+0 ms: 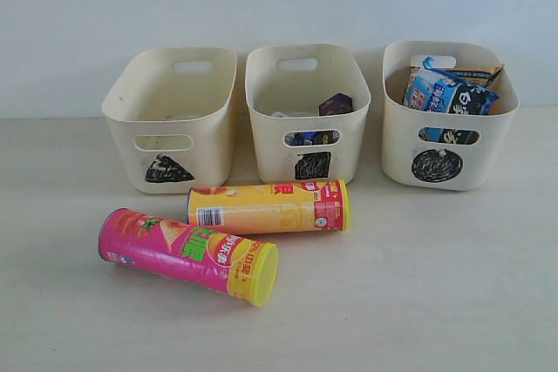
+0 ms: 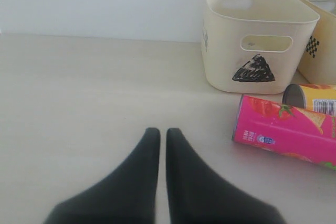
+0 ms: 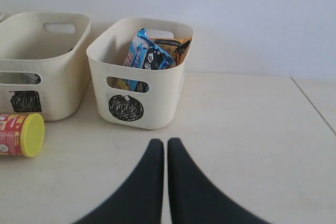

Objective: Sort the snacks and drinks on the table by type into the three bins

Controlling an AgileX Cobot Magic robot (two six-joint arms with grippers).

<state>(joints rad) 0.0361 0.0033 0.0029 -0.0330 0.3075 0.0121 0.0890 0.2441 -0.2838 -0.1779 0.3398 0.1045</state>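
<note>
Two chip tubes lie on their sides on the table [image 1: 436, 285]: a pink tube [image 1: 187, 255] with a yellow lid, and behind it a yellow tube [image 1: 268, 206]. The triangle bin [image 1: 172, 119] looks empty. The square bin [image 1: 307, 111] holds a dark purple carton [image 1: 336, 104] and another item seen through its slot. The circle bin [image 1: 448, 113] holds a blue-black packet [image 1: 449, 93] and an orange packet [image 3: 176, 46]. My left gripper [image 2: 163, 132] is shut and empty, left of the pink tube [image 2: 286, 132]. My right gripper [image 3: 165, 142] is shut and empty, in front of the circle bin [image 3: 139, 77].
A plain pale wall stands right behind the three bins. In the right wrist view a seam or table edge [image 3: 315, 106] runs off to one side. Neither arm shows in the exterior view.
</note>
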